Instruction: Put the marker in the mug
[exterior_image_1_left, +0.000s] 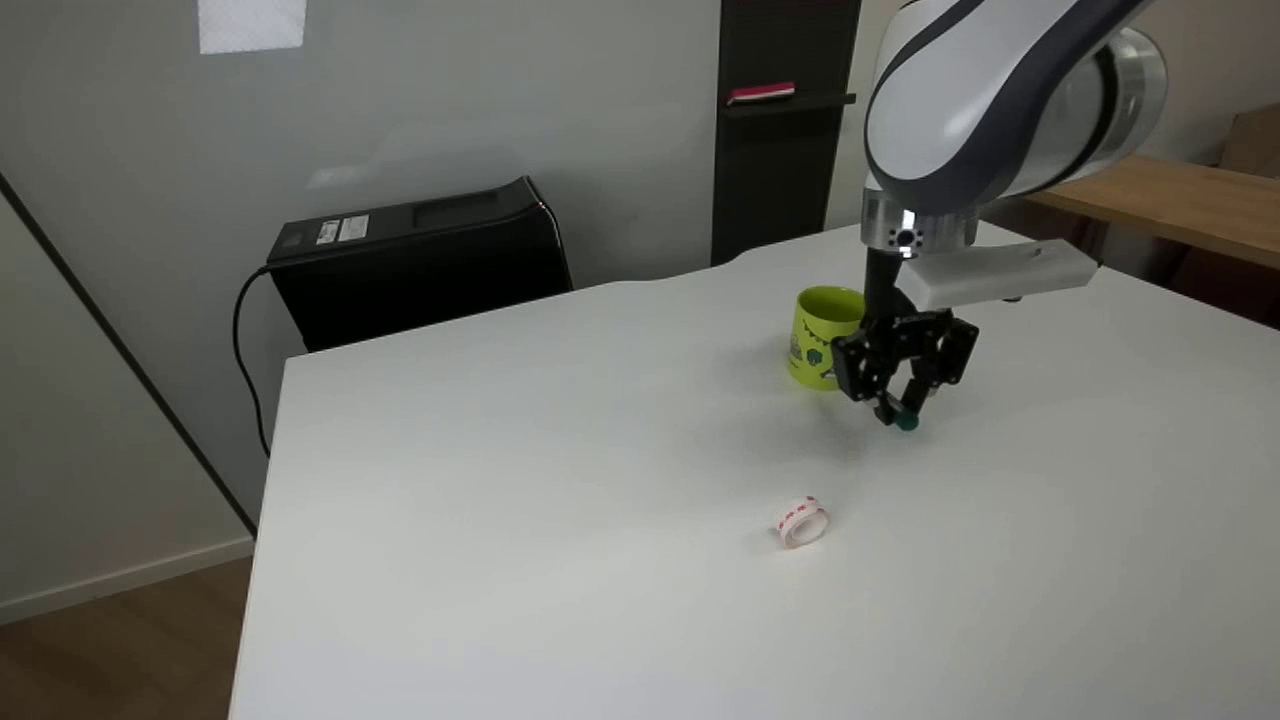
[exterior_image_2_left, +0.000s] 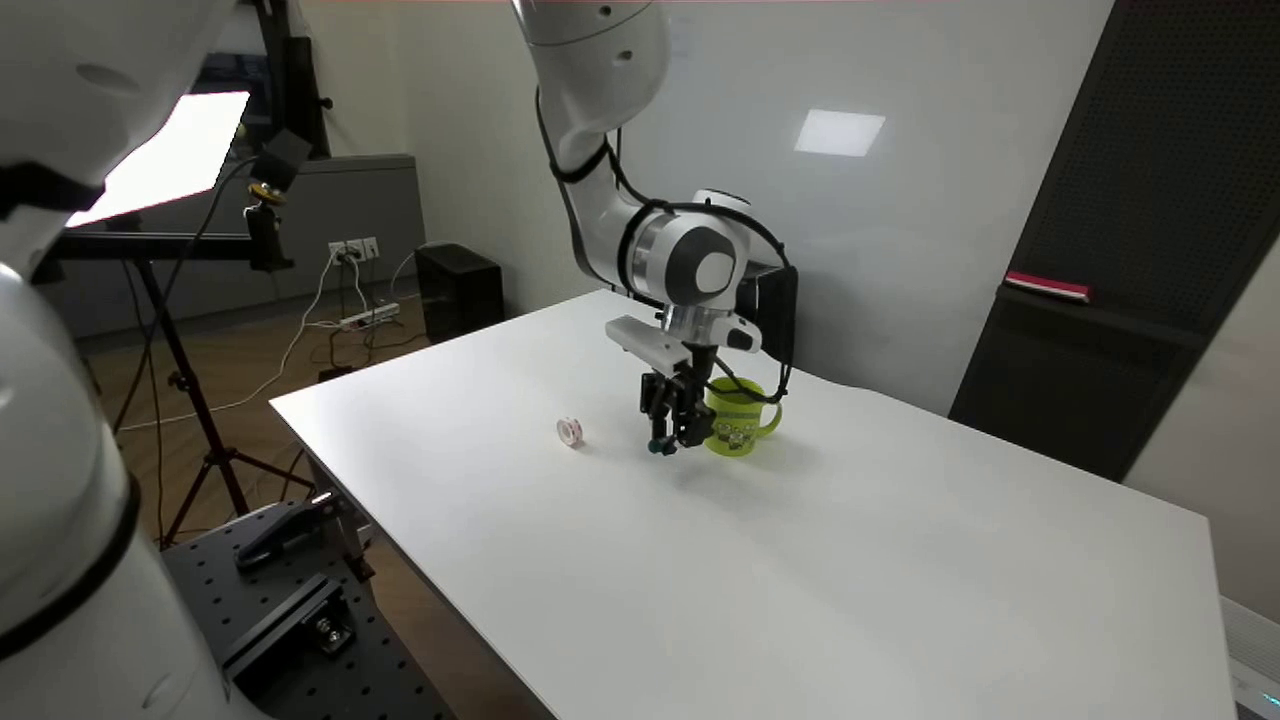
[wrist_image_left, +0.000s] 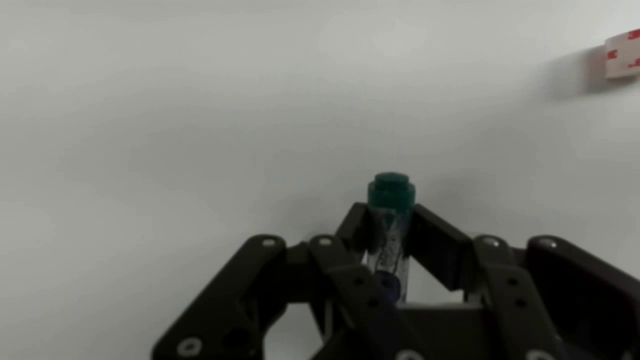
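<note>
Marker (wrist_image_left: 390, 235) sits pinched between the jaws, closed to its width.

**Printed Markings: None Clearly Legible**

In the wrist view, you find dark lettering (wrist_image_left: 388, 254) along the barrel of the marker (wrist_image_left: 390, 227), above a round dark-blue emblem (wrist_image_left: 388, 286); its words are illegible. Red characters (wrist_image_left: 612, 54) dot the whitish tape roll (wrist_image_left: 622, 60), cut by the view's edge. In an exterior view, note two white labels (exterior_image_1_left: 353, 228) on the black case (exterior_image_1_left: 425, 285), too small to read. The print on the mug (exterior_image_1_left: 814, 345) is equally indistinct.
</note>
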